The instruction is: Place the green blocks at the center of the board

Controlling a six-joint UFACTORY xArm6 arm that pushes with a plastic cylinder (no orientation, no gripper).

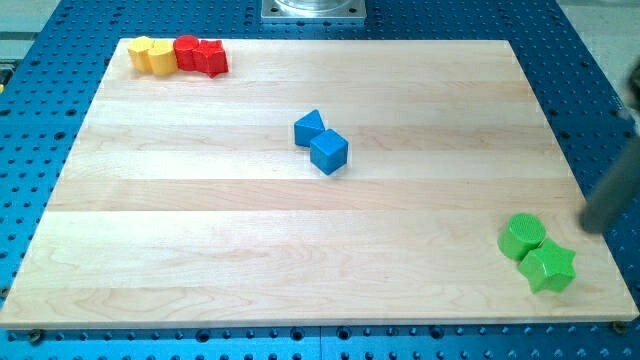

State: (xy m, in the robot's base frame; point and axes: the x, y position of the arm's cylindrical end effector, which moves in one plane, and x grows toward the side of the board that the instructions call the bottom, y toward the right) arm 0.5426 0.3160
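Observation:
A green cylinder (522,236) and a green star (548,267) sit touching near the wooden board's (250,250) bottom right corner. My rod comes in blurred from the view's right edge. My tip (597,226) is just right of the green cylinder and slightly above it in the view, with a small gap between them. It is up and to the right of the green star.
A blue triangle (309,127) and a blue cube (328,152) touch near the board's centre. At the top left corner, two yellow blocks (151,54), a red cylinder (186,51) and a red star (211,58) form a row. A metal mount (313,9) stands beyond the top edge.

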